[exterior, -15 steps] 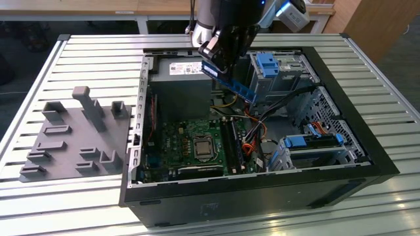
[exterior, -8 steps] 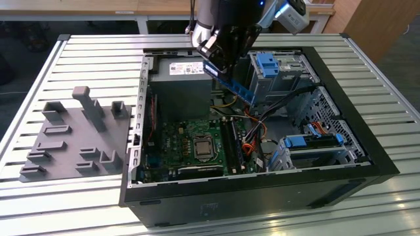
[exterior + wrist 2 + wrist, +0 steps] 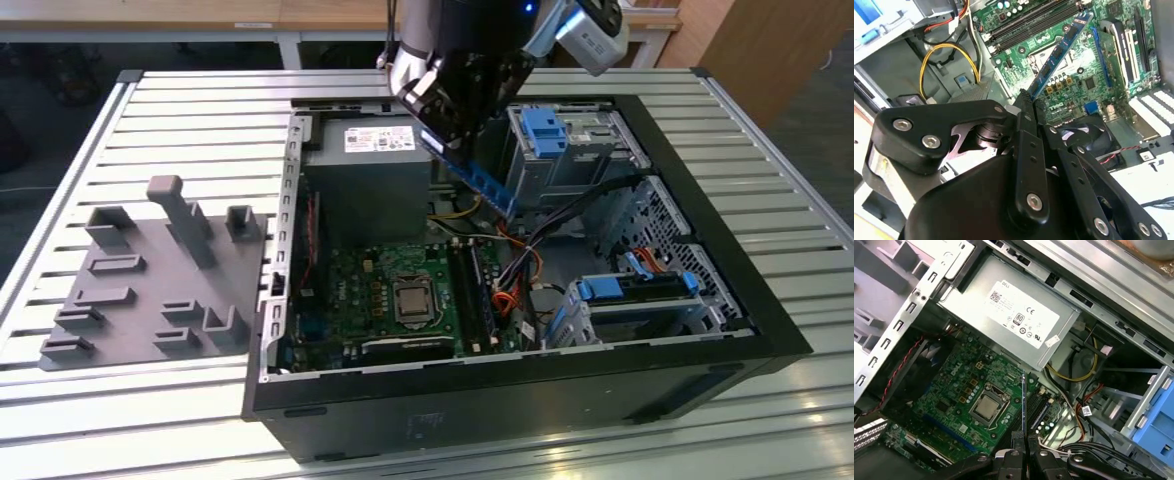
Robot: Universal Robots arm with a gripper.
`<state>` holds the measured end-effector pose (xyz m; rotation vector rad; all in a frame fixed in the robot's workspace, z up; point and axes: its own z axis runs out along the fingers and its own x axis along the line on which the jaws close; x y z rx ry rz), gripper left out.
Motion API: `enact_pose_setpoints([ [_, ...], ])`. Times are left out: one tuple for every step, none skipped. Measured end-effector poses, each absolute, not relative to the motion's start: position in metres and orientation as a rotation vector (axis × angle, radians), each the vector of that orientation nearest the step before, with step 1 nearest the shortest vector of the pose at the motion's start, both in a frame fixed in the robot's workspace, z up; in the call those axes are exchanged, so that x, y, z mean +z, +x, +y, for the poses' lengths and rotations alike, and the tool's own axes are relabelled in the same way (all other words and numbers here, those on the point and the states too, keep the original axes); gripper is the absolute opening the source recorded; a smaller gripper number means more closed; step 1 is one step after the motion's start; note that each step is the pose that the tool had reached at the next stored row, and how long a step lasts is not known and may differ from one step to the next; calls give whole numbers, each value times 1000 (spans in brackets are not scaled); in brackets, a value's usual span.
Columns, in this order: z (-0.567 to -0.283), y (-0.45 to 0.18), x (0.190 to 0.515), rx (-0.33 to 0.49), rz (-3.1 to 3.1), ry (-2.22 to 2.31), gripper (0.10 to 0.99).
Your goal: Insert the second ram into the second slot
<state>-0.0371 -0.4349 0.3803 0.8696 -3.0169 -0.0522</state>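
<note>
The step in hand looks like the carry-over: the gripper (image 3: 461,150) hangs over the open computer case (image 3: 747,330) at about 12 o'clock of its opening in the exterior view, fingers pinched tight near the middle of the second ram (image 3: 487,190); the insertion itself is not yet done. The blue strip juts out from the fingertips toward roughly 4 o'clock in that view, clear of the board and touching nothing but the claw. In the second wrist view the gripper (image 3: 1026,97) clamps the middle part and the second ram (image 3: 1061,50) reaches away over the motherboard (image 3: 1089,85), its dark chips showing; in the first wrist view the gripper (image 3: 1025,450) holds the second ram (image 3: 1024,400) edge-on, a thin line crossing the board. The memory slots (image 3: 470,285) lie at about 6 o'clock of the claw in the exterior view, with the processor socket (image 3: 411,300) just beside them at their 9 o'clock; whether any slot is already filled I cannot tell. By my reading, seating the strip calls for its long edge to run parallel to the second slot and sit square above it before any pressing, since a skewed strip would likely jam; the nearby cables (image 3: 534,265) at the slots' 2 o'clock could also snag.
</note>
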Motion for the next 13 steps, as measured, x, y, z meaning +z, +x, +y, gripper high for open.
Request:
enact_pose_setpoints([
  [-435,-37,380,-52,-3021,855,137],
  [-435,-37,380,-52,-3025,841,137],
  [-435,-37,380,-52,-3029,827,137],
  [-435,-37,380,-52,-3033,815,137],
  [-435,-37,380,-52,-3036,803,137],
  [-435,-37,380,-52,-3040,790,137],
  [-435,-37,380,-52,-3043,777,137],
  [-435,-37,380,-52,-3047,764,137],
  [-435,-37,380,-52,-3050,750,137],
  [-435,-37,380,-52,-3053,738,137],
  [-435,-37,380,-52,-3056,725,137],
  [-435,-37,380,-52,-3060,711,137],
  [-435,-37,380,-52,-3063,696,137],
])
